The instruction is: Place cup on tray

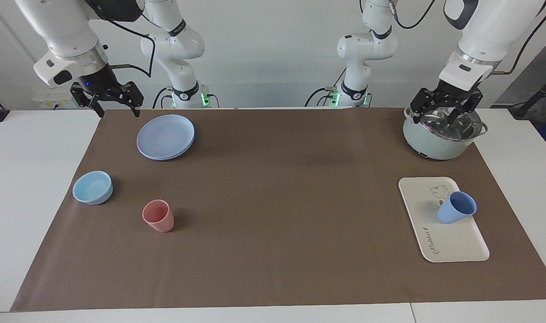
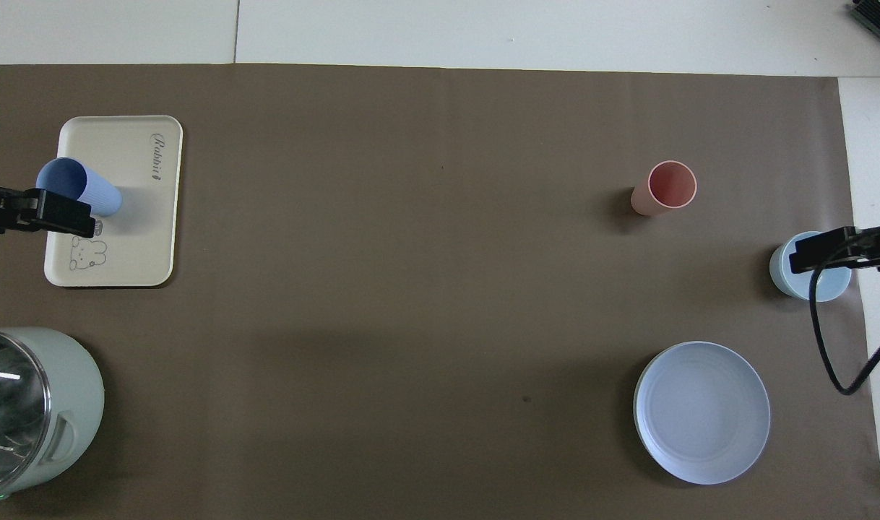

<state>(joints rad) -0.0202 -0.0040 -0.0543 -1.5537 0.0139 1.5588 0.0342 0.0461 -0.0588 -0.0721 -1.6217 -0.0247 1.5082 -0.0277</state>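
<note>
- Facing view first: your left gripper (image 1: 444, 107) hangs over the tray, its fingers spread wide and holding nothing.
- Below it and farther out on the mat, the cup (image 1: 455, 207) stands upright on the tray (image 1: 452, 244), close to the tray's outer long edge, beside the bear drawing.
- I judge the task done, so the risk is small: if you lower this gripper, it can strike the cup's rim.
- A push on the tray could tip the cup off the near edge.
- Your right gripper (image 1: 112, 99) waits, fingers apart and empty, near the stacked plates (image 1: 165, 137).
</note>
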